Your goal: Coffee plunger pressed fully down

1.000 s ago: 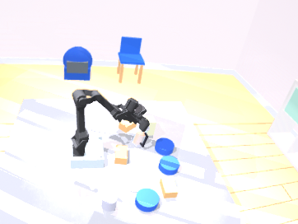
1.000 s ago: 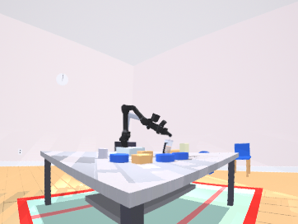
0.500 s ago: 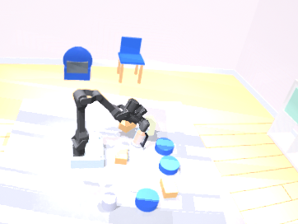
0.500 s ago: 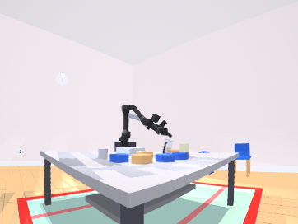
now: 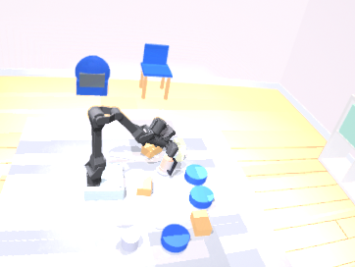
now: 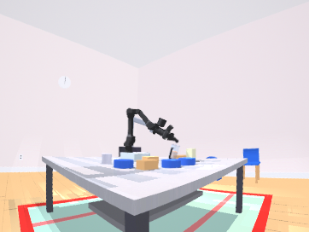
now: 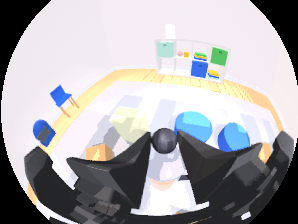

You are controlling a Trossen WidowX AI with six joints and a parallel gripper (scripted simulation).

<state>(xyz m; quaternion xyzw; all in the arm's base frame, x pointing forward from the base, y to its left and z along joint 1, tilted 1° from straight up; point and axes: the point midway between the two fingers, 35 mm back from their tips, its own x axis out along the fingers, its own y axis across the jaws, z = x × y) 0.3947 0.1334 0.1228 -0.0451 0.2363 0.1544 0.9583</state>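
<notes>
My gripper is clamped on the dark round plunger knob, one finger to each side of it. The coffee press is below my fingers on the table, its black handle on the right side as seen from above. In the exterior view the press looks slightly tilted; I cannot tell how far down the plunger sits.

Seen from above, the pale yellow block is just beyond the press, toward the far right. An orange block lies on the far left side of the press, and a second orange block lies nearer, to the left. Two blue round containers stand to the right of the press, one nearer than the other. Toward the near edge I see another blue round container, with a third orange block to its right and a pale gray cylinder to its left.
</notes>
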